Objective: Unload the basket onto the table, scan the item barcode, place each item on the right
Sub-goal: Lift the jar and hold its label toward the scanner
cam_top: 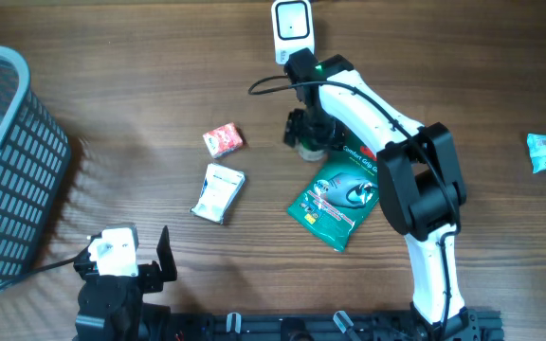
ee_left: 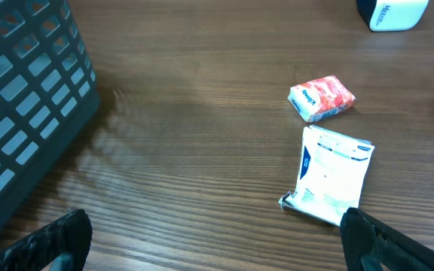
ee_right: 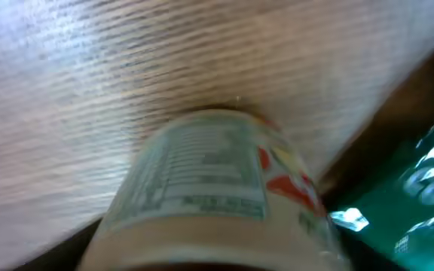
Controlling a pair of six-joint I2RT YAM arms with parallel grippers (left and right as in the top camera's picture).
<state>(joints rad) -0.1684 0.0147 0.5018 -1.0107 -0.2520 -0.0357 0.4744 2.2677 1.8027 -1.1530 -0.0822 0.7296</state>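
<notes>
Close up and blurred in the right wrist view, a labelled jar [ee_right: 209,173] sits on the desk [cam_top: 140,76] just below the white scanner [cam_top: 292,24], beside a green pouch [cam_top: 335,199]. Right fingers [cam_top: 298,127] are down over the jar (whether they grip it, I cannot tell). Left fingers [ee_left: 59,241] are spread wide and empty, near a white packet [ee_left: 328,175].

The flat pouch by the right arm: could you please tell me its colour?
The pouch is green with white print, best seen in the overhead view.
</notes>
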